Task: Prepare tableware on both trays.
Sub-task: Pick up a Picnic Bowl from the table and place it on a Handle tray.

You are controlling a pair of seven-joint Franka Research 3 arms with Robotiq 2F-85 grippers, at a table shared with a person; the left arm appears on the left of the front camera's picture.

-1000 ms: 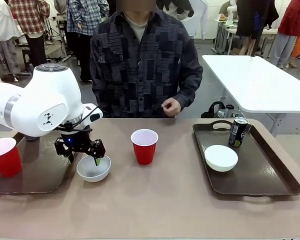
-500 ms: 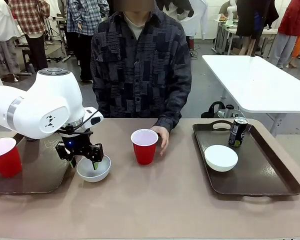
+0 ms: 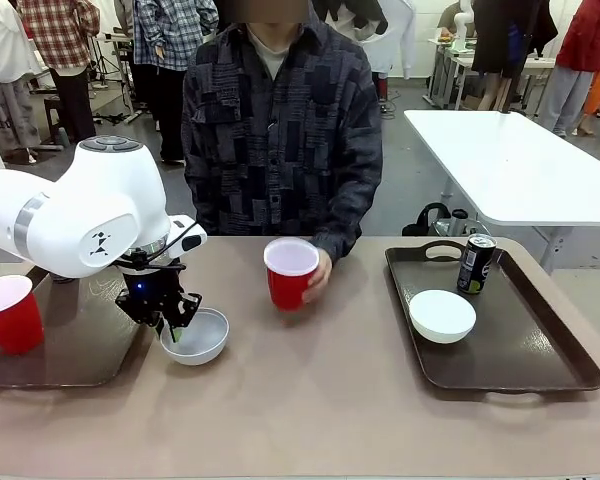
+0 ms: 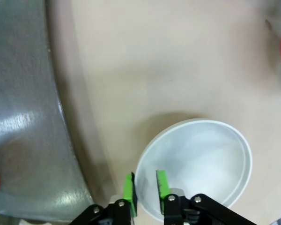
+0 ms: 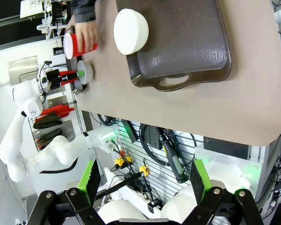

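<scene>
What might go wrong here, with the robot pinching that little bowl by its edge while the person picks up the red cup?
The left gripper pinches just the rim of the tilted white bowl, so it may slip or swing out on the way to the left tray. The person's hand lifts a red cup close by, so a sideways arm move could bump it.

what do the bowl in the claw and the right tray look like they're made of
White bowl: probably thin plastic, smooth and slightly glossy; its wall looks thin and faintly translucent. Right tray: likely moulded plastic, dark brown with a grained, leather-like texture, a soft sheen and a cut-out handle.
</scene>
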